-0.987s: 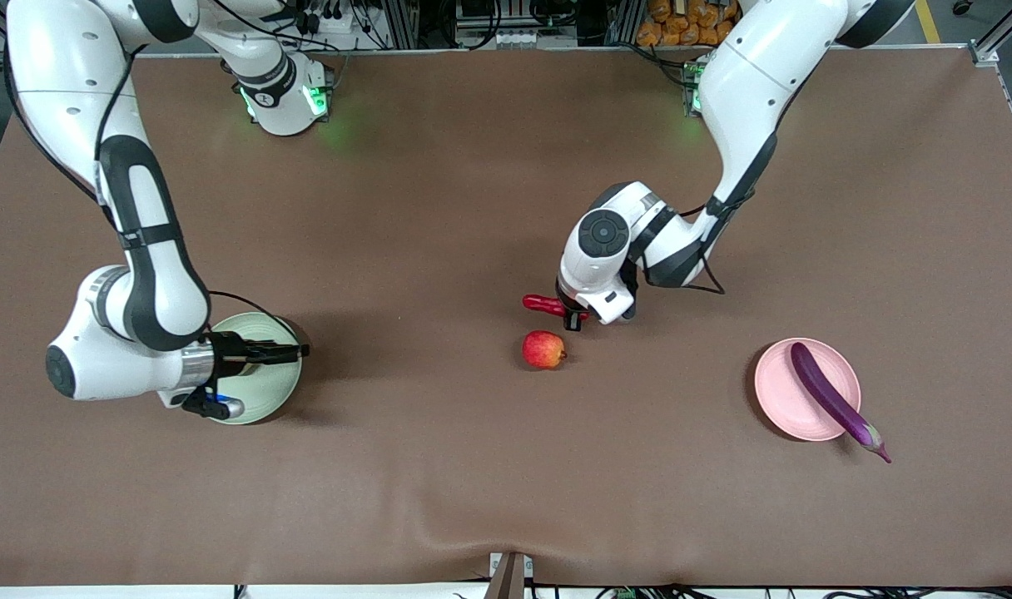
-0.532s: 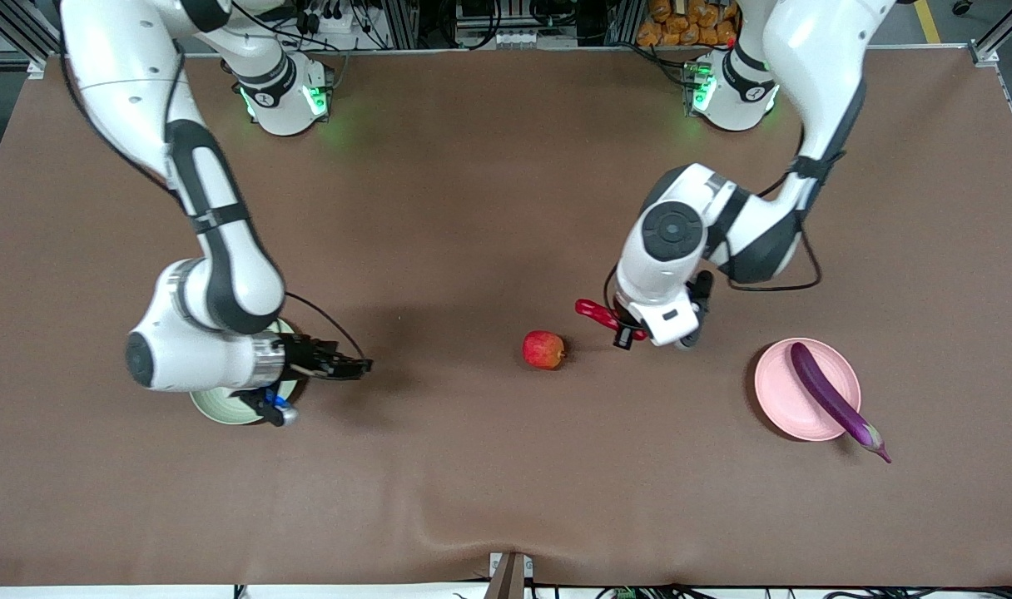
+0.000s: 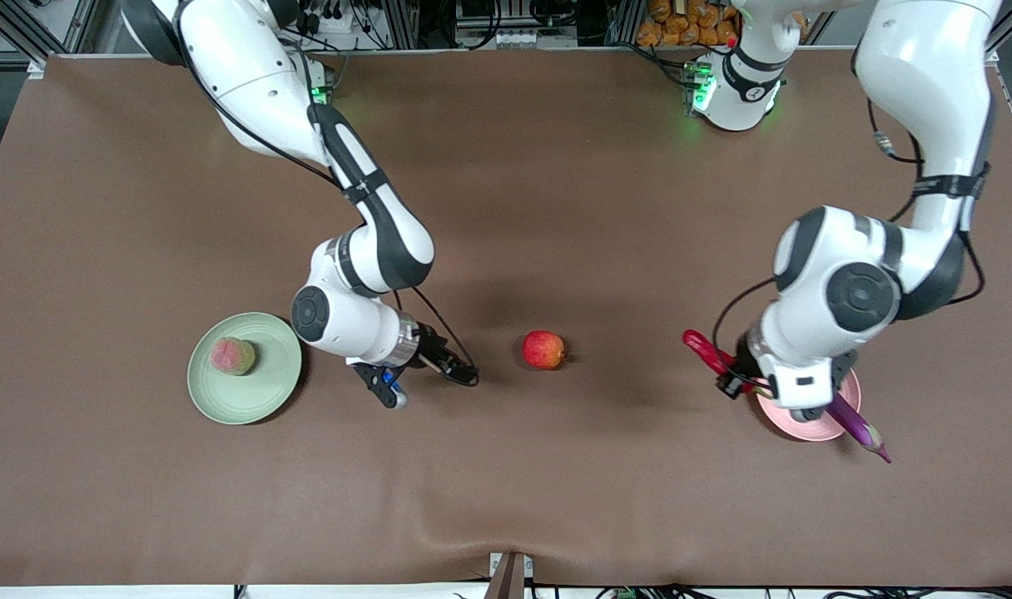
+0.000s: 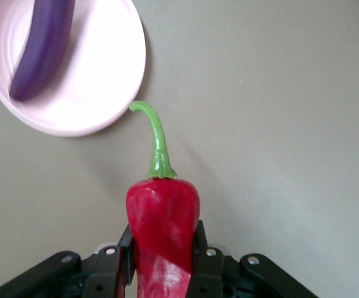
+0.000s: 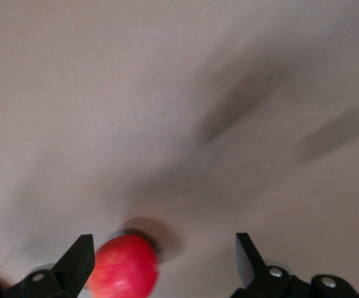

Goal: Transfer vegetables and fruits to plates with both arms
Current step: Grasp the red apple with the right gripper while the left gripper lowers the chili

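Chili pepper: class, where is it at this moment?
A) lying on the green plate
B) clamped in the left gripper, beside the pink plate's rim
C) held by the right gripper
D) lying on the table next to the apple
B: the left gripper is shut on the chili pepper, up beside the pink plate.

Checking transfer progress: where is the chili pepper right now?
The chili pepper is clamped in the left pincer, held in the air just beside the pink plate that holds the eggplant.
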